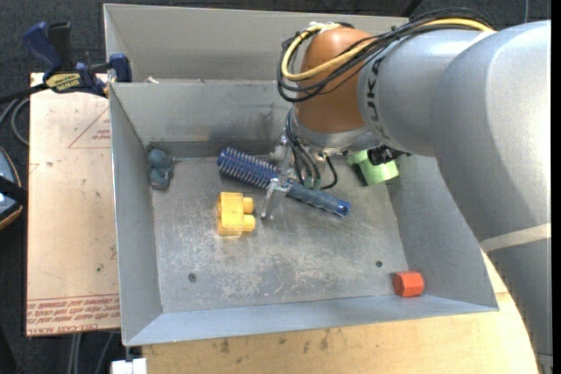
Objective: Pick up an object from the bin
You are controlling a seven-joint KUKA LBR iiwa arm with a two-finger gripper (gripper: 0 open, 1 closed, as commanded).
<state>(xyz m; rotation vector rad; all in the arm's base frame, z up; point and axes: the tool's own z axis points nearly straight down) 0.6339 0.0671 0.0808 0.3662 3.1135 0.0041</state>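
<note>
Nearest the viewer, a small orange-red block (pixel 408 283) sits alone in the near right corner of the bin (pixel 289 263), well apart from everything else and easy to leave alone. Farther in, left of centre, a chunky yellow toy block (pixel 235 214) rests flat on the bare floor. Just beyond it and to its right the gripper (pixel 273 191) hangs low over the middle of a blue hairbrush (pixel 248 166). The brush lies at a slant, bristle head toward the far left and handle (pixel 323 203) running out to the near right. I judge the brush to be the thing aimed at, since the tool stands right at the neck where the head narrows into the handle — a thin, firm place to take hold. Whether the gripper is spread or pressed together cannot be told from here, nor whether it touches the brush yet. The yellow block is the close neighbour, just beside the tool's near side, and could get nudged. A grey-blue lump (pixel 159 168) sits off by the left wall, out of the way. On the right a green piece (pixel 379 168) is tucked half under the arm (pixel 456 92). Beyond the brush comes the bin's far wall.
</note>
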